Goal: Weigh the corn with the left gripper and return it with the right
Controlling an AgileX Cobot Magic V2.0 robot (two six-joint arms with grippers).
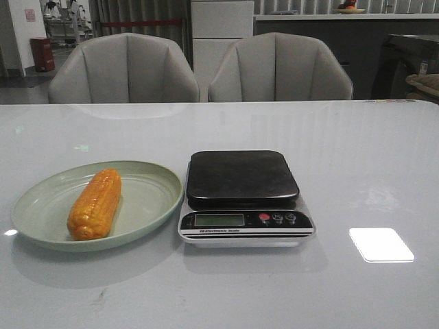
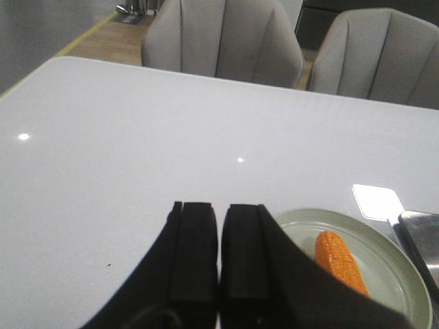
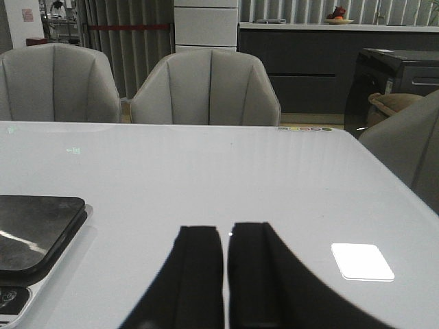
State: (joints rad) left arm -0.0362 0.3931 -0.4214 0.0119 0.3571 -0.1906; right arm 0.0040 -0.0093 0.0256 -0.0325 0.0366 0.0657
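While the corn [image 1: 95,204] lies on the plate [image 1: 147,205] at the scale's [image 1: 243,197] nine o'clock, left gripper [image 2: 219,257] and right gripper [image 3: 226,274] sit partly open, empty.

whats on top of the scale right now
Nothing. The scale's black platform is bare in the front view, and the corn lies on the green plate beside it. What is under the scale cannot be seen.

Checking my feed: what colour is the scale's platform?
Glossy black platform, clearest in the front view.
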